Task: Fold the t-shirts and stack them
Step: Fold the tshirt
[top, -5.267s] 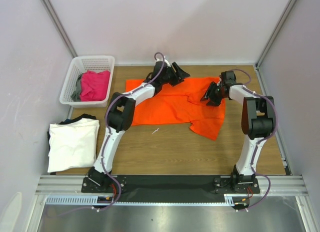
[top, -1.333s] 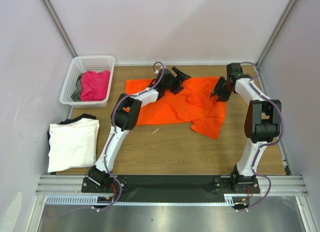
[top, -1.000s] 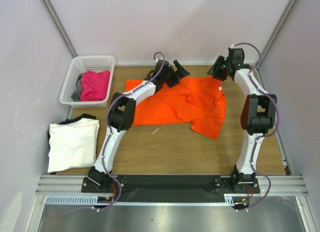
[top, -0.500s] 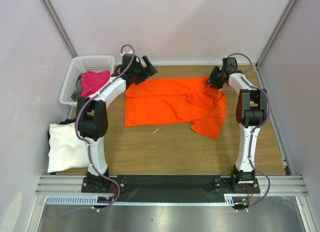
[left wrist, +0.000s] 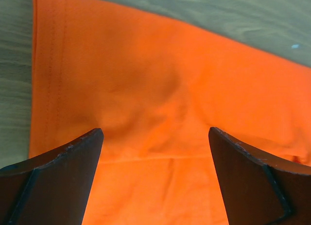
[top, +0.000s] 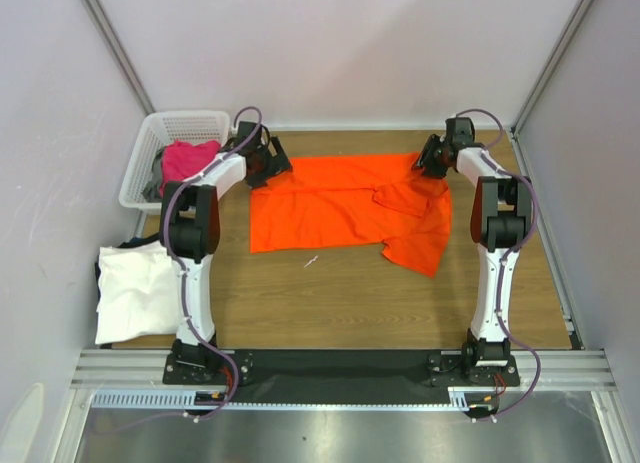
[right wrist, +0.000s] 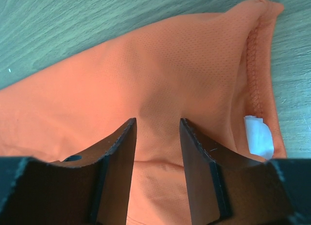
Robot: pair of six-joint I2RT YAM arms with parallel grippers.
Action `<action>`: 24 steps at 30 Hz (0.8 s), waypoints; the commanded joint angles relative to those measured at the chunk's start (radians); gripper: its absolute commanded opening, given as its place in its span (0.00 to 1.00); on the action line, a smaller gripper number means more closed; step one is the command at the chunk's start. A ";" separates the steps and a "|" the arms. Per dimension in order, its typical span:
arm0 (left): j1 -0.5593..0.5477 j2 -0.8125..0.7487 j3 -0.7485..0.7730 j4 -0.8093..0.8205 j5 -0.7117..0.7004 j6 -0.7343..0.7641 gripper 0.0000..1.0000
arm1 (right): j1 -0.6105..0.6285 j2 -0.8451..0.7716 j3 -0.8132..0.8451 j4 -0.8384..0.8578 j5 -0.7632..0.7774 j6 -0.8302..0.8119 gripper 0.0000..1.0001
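Orange t-shirt (top: pixel 340 203) cloth fills the gap of both grippers. In the right wrist view the right gripper (right wrist: pixel 157 123) has its jaws partly apart, the two fingers (right wrist: pixel 116 171) standing side by side with a strip of the fabric showing between them. Creases run toward that gap, but whether the pads press the cloth cannot be told. Just to the right of the fingers lies a stitched seam (right wrist: pixel 252 64) and a small white label (right wrist: pixel 257 137), and past them bare wood.

In the left wrist view the left gripper (left wrist: pixel 154 130) has its jaws spread wide, nothing between them but the shirt lying below. A stitched hem (left wrist: pixel 48 79) runs down the left of that view, at the edge of the cloth.

From above, the shirt lies spread across the far middle of the table (top: pixel 330 303), its right part folded over with a flap toward the near side. The left gripper (top: pixel 275 163) is at the shirt's far left corner, the right gripper (top: pixel 425 161) at its far right corner.

Beside the left arm, a white lattice basket (top: pixel 150 133) in the far left corner holds a magenta-pink t-shirt (top: pixel 185 161). Nearer on the left, a folded white t-shirt (top: pixel 130 293) lies on top of a dark one (top: pixel 125 245).
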 commanded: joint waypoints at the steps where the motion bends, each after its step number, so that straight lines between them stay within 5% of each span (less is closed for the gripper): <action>1: 0.007 0.036 0.064 -0.045 -0.014 0.023 0.96 | 0.000 0.022 0.018 0.012 0.040 0.019 0.47; 16: 0.052 0.254 0.326 -0.097 0.046 0.008 0.96 | 0.000 -0.066 -0.179 0.124 0.112 0.133 0.47; 24: 0.050 0.109 0.244 -0.007 0.089 0.054 0.97 | -0.037 -0.101 -0.085 0.084 0.029 0.108 0.47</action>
